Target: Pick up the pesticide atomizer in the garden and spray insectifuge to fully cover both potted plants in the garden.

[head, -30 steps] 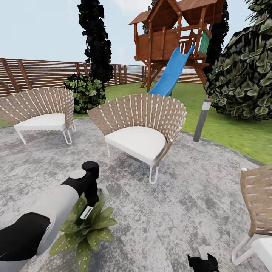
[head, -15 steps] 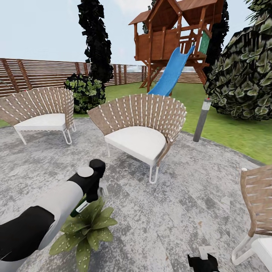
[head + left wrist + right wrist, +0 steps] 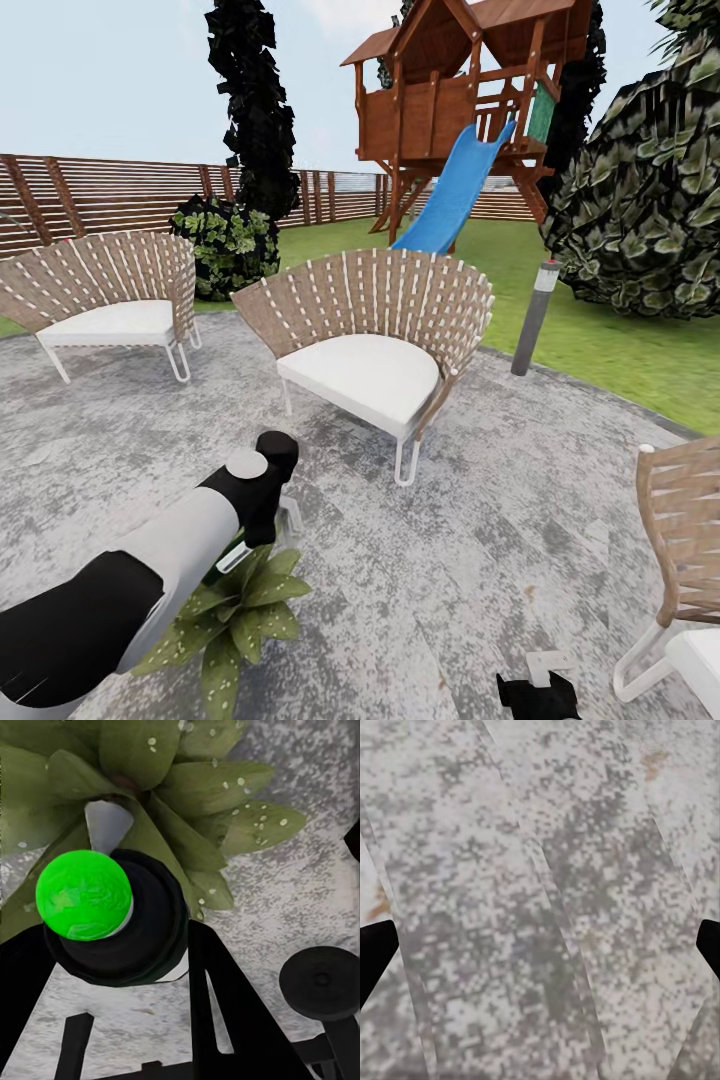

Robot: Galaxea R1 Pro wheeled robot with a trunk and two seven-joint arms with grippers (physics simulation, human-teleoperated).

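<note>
**Atomizer held over a potted plant**

The pesticide atomizer (image 3: 112, 919) is clamped in the left claw (image 3: 262, 525) directly above a potted plant (image 3: 230, 610) on the stone patio (image 3: 480, 560) (droplets are seen on its leaves). The right claw (image 3: 540, 945) is spread wide over bare paving. Wicker chairs (image 3: 375, 335) are set behind.

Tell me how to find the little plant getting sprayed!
Start at the big wicker chair in the middle of the patio. Look nearer, under the robot's left arm: the potted plant is a low rosette of broad pointed leaves dotted with droplets.
</note>
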